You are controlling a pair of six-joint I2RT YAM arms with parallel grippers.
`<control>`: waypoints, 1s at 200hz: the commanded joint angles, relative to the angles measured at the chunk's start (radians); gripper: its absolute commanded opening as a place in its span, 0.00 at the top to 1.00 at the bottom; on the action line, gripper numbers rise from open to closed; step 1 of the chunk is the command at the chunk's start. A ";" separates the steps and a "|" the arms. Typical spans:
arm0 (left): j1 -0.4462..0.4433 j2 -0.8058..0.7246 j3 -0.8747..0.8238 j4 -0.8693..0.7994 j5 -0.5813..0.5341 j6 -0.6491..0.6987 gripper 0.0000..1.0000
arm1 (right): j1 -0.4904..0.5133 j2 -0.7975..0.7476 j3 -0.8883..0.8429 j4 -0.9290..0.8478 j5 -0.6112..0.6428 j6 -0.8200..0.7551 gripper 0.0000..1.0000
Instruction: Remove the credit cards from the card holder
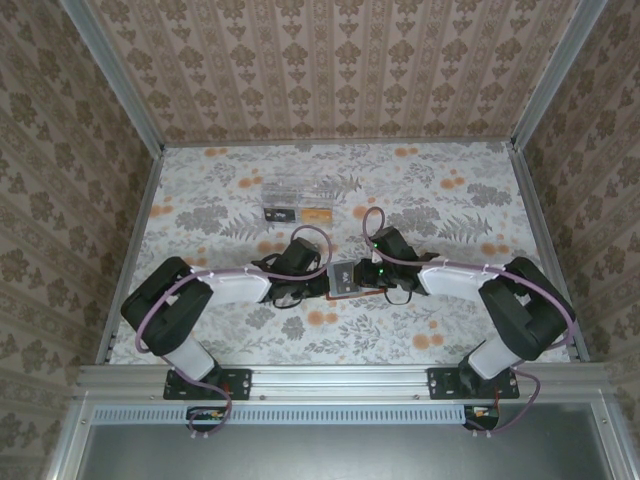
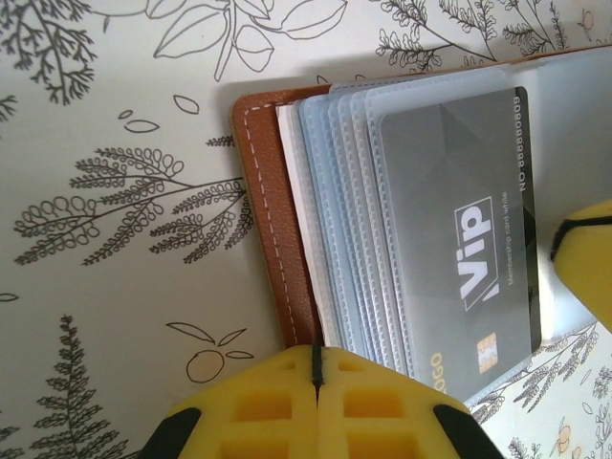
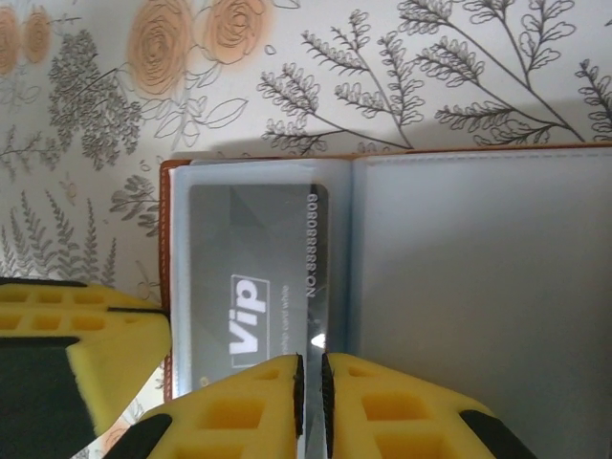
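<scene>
Right wrist view: right jaws part open at the long edge of the grey plastic Vip card; best drawn straight along its short axis, out of the clear sleeve, untwisted. Left jaws pressed together at the rim of the small rust-brown leather card holder, opened flat mid-way on the floral-print table between the arms, spread running crosswise, spine near-to-far.
</scene>
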 commanded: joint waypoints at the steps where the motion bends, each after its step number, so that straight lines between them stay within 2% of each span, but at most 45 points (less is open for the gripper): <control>1: 0.004 0.020 0.015 -0.006 0.004 -0.007 1.00 | -0.013 0.030 0.007 0.042 -0.042 0.022 0.82; 111: -0.012 0.052 0.031 -0.015 0.007 -0.007 1.00 | -0.030 0.088 -0.012 0.113 -0.103 0.064 0.81; 141: -0.016 0.058 0.036 -0.016 0.007 -0.008 1.00 | -0.032 0.086 -0.020 0.132 -0.119 0.073 0.86; 167: -0.017 0.058 0.035 -0.018 0.007 -0.008 1.00 | -0.035 0.075 -0.031 0.143 -0.126 0.084 1.00; 200: -0.017 0.056 0.034 -0.030 0.001 -0.008 1.00 | -0.049 0.039 -0.057 0.143 -0.110 0.089 1.00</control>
